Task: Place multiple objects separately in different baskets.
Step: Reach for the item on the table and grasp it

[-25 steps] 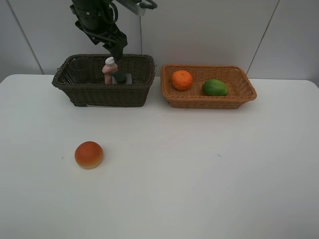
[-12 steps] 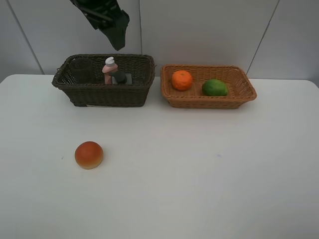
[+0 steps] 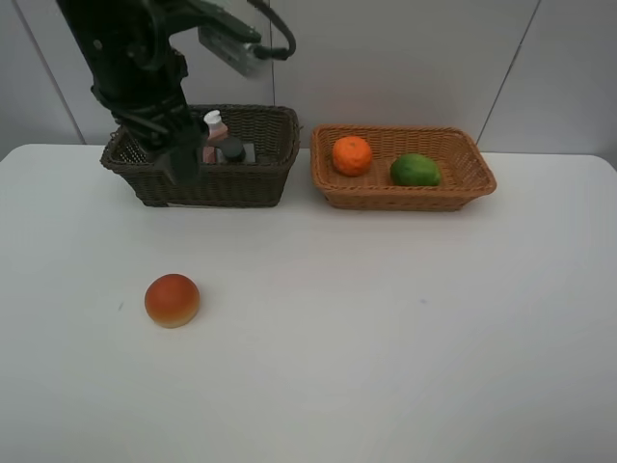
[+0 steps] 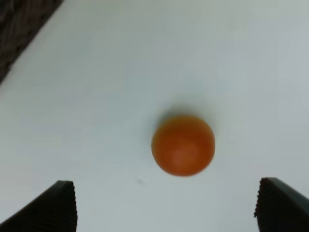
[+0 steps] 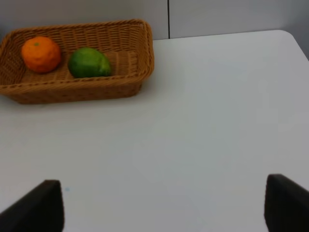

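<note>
A red-orange round bun lies alone on the white table, front left. My left gripper hangs open over the table just in front of the left part of the dark brown basket, well above and behind the bun. In the left wrist view the bun sits between and beyond the spread fingertips. A pink bottle and a dark grey box stand in the dark basket. The light tan basket holds an orange and a green lime. My right gripper is open and empty.
The left arm's dark body hides the dark basket's left end. A corner of the dark basket shows in the left wrist view. The right wrist view looks at the tan basket with orange and lime. A wall stands behind both baskets.
The left arm swung from above the back of the dark basket to the left and toward the table's front. Its jaws stayed open. No object moved.
</note>
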